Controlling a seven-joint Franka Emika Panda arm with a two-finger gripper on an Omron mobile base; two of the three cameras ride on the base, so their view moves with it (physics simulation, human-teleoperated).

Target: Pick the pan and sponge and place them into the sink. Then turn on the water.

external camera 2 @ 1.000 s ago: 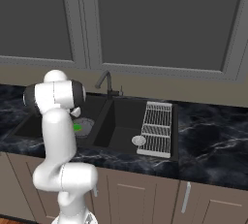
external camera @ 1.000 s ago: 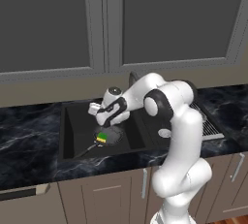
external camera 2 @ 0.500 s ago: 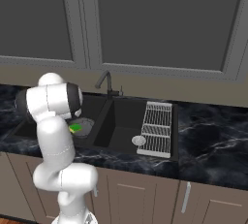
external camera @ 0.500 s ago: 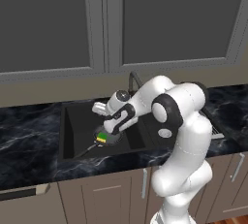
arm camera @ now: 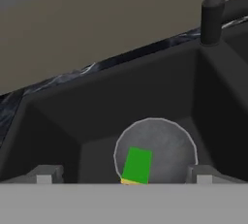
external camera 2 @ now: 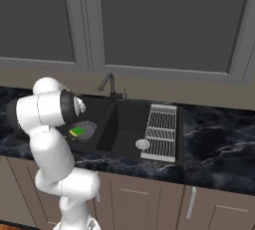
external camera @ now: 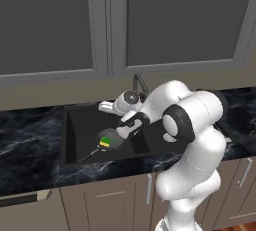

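Observation:
The grey pan point(external camera: 112, 140) lies in the left basin of the black sink point(external camera: 80, 125), its thin handle pointing to the front left. The green and yellow sponge point(external camera: 105, 142) rests inside the pan. My gripper point(external camera: 125, 127) hangs open well above the pan, with nothing between its fingers. In the hand view the pan point(arm camera: 162, 143) and sponge point(arm camera: 137, 164) lie straight below the spread fingertips point(arm camera: 46, 174). From the right I see the pan point(external camera 2: 87, 129) and sponge point(external camera 2: 76, 132) beside my arm. No water runs from the dark faucet point(external camera 2: 107, 81).
A wire dish rack point(external camera 2: 162, 130) lies over the right side of the sink point(external camera 2: 127, 124), with a round silver drain point(external camera 2: 143, 144) beside it. The faucet base point(arm camera: 211, 9) stands at the back rim. Black marble counter runs on both sides, grey cabinets hang above.
My hand has shifted a little to the right over the left basin and the elbow has swung right. Pan and sponge have stayed put. The gripper has stayed open.

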